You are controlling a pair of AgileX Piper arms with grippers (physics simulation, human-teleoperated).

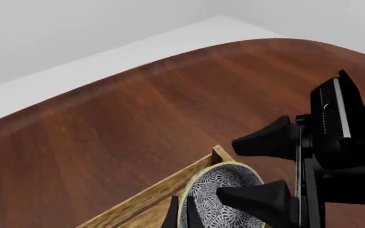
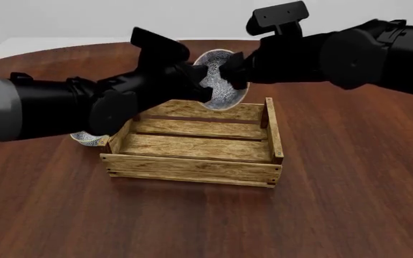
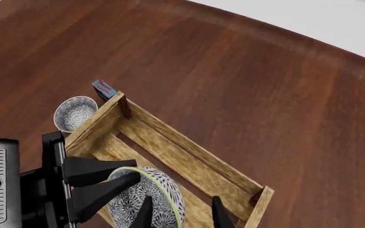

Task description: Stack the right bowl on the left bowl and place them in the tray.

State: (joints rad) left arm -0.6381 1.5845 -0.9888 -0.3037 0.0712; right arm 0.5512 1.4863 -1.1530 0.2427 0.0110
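Pinching is what the right gripper does: its jaws are pressed together on the rim of the right bowl (image 2: 222, 95), which hangs tipped on edge in the upper middle of the front view, above the far board of the tray (image 2: 192, 167). The left gripper faces it from the other side with its jaws spread, one on each side of the same bowl's wall and not closed on it, as far as the wrist views show. The left bowl (image 2: 84, 138) sits on the table (image 2: 335, 204) at the left of the front view, just beside the tray's left end and half hidden behind the left arm. Nothing is stacked yet and the tray holds nothing, so I judge the stacking step to be in hand, with the bowl between both arms (it looks like a handover, though which way I cannot tell). The next move calls for one arm alone to keep the bowl, level it so that it opens upward, carry it left past the tray's end board and lower it squarely into its twin. In the way are the other arm's spread jaws around the bowl, the raised end board and corner post, and the left forearm, which crosses above the waiting bowl. A small blue-and-red box (image 3: 104, 89) lies just beyond that bowl, near the tray's far-left corner.
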